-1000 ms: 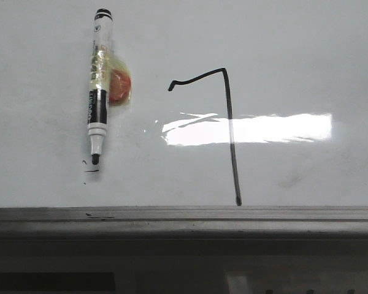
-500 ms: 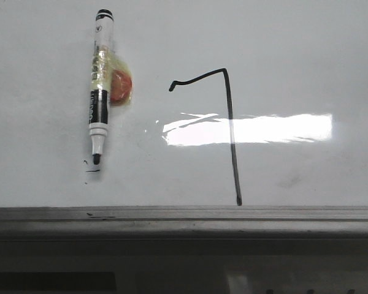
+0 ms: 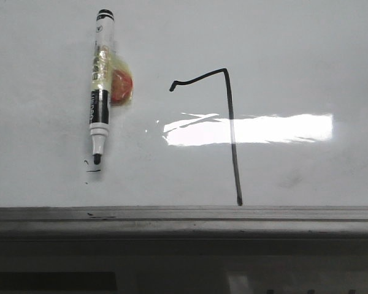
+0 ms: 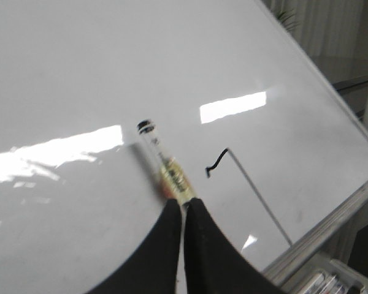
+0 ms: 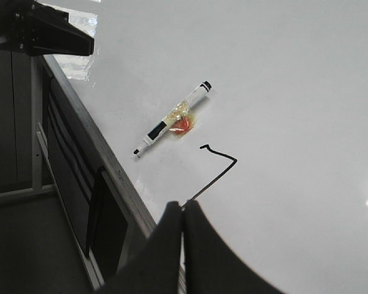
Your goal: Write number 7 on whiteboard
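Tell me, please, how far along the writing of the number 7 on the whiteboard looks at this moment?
The thin black hand-drawn number 7 looks complete on the glossy white whiteboard: hooked top stroke and long stem down to the grey frame. Nothing is in hand: the black-and-white marker pen lies on the board left of the 7, and the left gripper and right gripper are shut and empty. Nothing visible looks left to do.

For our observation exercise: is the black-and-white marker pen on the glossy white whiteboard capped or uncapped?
Uncapped. The black-and-white marker pen lies on the glossy white whiteboard with its dark nib bare; no cap is visible.
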Robot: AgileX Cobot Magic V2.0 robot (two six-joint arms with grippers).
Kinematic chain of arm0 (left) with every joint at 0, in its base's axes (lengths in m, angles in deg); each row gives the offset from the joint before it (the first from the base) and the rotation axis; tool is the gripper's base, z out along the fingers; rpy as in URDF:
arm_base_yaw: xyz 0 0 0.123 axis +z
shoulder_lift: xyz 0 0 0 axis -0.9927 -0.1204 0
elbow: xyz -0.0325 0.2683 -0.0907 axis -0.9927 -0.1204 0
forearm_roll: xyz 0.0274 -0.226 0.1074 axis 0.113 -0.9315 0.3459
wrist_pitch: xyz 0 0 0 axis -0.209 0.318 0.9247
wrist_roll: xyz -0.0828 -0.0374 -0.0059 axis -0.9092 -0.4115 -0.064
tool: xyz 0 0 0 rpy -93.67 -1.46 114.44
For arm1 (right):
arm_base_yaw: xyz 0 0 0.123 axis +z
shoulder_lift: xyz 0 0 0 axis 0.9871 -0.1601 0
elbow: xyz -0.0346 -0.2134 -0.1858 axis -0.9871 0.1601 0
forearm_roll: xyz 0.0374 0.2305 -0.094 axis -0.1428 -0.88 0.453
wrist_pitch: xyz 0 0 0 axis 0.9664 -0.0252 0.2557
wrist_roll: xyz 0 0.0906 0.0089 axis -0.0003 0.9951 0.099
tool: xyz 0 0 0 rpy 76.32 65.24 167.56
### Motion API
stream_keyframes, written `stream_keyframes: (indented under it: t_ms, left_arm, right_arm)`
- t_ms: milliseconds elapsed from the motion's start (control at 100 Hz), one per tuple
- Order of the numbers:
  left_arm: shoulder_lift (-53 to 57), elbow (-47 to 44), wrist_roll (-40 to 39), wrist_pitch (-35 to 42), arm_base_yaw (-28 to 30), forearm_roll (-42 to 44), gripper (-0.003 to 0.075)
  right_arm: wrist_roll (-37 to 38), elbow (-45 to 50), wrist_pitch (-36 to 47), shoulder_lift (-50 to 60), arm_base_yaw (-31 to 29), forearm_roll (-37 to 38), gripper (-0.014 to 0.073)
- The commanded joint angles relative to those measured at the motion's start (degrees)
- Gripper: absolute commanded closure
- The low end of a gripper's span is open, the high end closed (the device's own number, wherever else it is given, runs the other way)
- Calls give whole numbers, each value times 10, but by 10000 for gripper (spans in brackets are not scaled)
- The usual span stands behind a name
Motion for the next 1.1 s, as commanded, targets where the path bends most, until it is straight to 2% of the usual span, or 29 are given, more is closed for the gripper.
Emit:
stream_keyframes:
  t_ms: [0, 60, 130, 210, 350, 420, 490, 570, 1090]
  left_arm:
    - [16, 0, -192, -62, 105, 170, 741]
    - [41, -12, -278, -101, 167, 254, 741]
    - [71, -28, -326, -122, 216, 314, 741]
    - [111, -47, -327, -128, 263, 330, 741]
    - [169, -87, -327, -139, 313, 340, 741]
    - [183, -103, -366, -174, 330, 340, 741]
    - [193, -111, -391, -217, 345, 340, 741]
    - [208, -111, -396, -226, 356, 335, 741]
    - [211, -111, -396, -226, 362, 332, 741]
  right_arm:
    - [0, -13, 42, -7, -4, 2, 638]
    - [0, -13, 42, -7, -4, 2, 638]
    - [0, -13, 42, -7, -4, 2, 638]
    - [0, -13, 42, -7, -4, 2, 638]
    - [0, -13, 42, -7, -4, 2, 638]
    - [0, -13, 42, -7, -4, 2, 638]
    - [0, -13, 42, -7, -4, 2, 638]
    - [0, -13, 41, -7, -4, 2, 638]
    - [0, -13, 41, -7, -4, 2, 638]
